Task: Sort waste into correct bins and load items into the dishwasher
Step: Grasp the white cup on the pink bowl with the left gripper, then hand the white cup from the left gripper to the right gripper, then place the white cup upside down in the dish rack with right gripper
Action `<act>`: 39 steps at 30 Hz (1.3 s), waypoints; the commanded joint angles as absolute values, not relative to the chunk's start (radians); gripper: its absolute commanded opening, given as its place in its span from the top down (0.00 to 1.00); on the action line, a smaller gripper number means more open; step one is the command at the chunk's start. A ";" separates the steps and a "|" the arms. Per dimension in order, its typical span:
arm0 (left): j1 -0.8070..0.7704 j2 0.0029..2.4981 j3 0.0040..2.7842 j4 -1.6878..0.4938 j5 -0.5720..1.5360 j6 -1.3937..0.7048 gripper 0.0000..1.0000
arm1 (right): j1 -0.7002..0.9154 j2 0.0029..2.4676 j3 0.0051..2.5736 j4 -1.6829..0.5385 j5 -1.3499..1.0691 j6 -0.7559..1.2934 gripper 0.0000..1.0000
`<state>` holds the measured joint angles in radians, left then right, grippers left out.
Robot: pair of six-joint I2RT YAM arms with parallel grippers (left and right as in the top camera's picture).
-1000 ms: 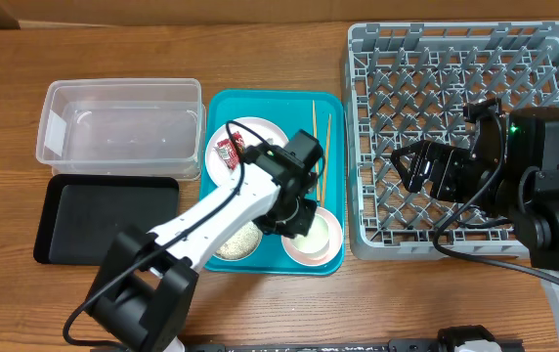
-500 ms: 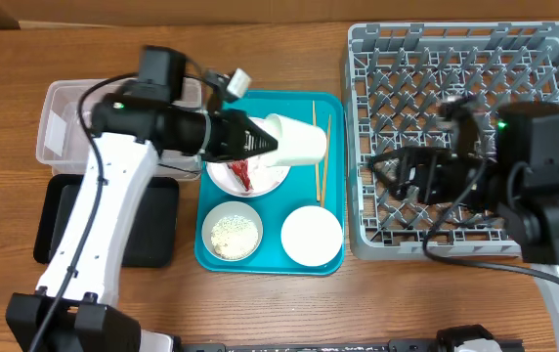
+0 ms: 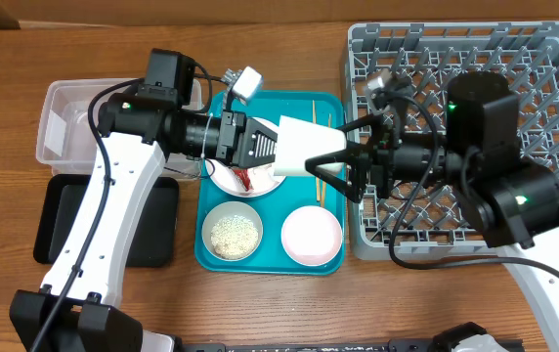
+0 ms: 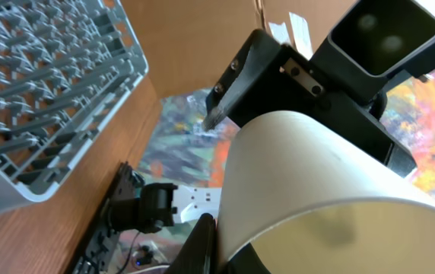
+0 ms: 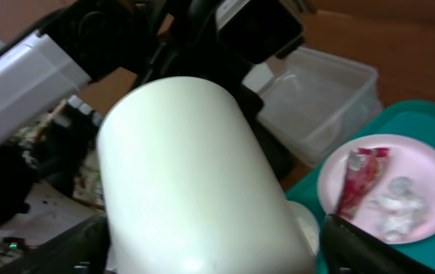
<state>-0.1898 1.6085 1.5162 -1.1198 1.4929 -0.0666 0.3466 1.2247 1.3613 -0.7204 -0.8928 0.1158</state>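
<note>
My left gripper (image 3: 272,149) is shut on the rim of a white cup (image 3: 304,152) and holds it on its side above the teal tray; one finger is inside the cup and one outside (image 4: 221,251). My right gripper (image 3: 330,164) is open, with its jaws standing on either side of the cup's base end (image 5: 217,247). The cup fills the right wrist view (image 5: 195,183) and the left wrist view (image 4: 316,190). The white plate (image 5: 400,171) holds the red wrapper (image 5: 358,179). The grey dish rack (image 3: 465,59) lies to the right.
On the teal tray (image 3: 260,100) are a grey bowl of rice (image 3: 233,233), a pink dish (image 3: 311,235) and two chopsticks (image 3: 320,188). The clear tub (image 3: 113,122) and the black tray (image 3: 64,220) lie at the left.
My left gripper lifted the white cup off the tray and holds it on its side. My right gripper moved left from over the rack to the cup's base.
</note>
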 commanded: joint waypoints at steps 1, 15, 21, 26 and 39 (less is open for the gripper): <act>-0.216 1.610 1.521 -1.121 1.537 -0.030 0.96 | 0.370 1.234 1.366 -0.699 -0.922 0.131 0.25; -0.184 1.610 1.521 -1.146 1.103 -0.054 0.04 | 0.225 1.188 1.370 -0.929 -0.639 0.165 0.54; -0.179 1.610 1.521 -1.231 0.762 -0.127 0.06 | 0.174 1.163 1.370 -1.165 -0.187 0.396 0.55; -0.200 1.610 1.521 -1.262 0.684 -0.135 0.14 | 0.199 1.208 1.354 -1.382 -0.091 0.574 0.55; -0.236 1.610 1.521 -1.304 0.521 -0.183 0.16 | 0.302 1.373 1.196 -1.370 -0.068 0.683 0.24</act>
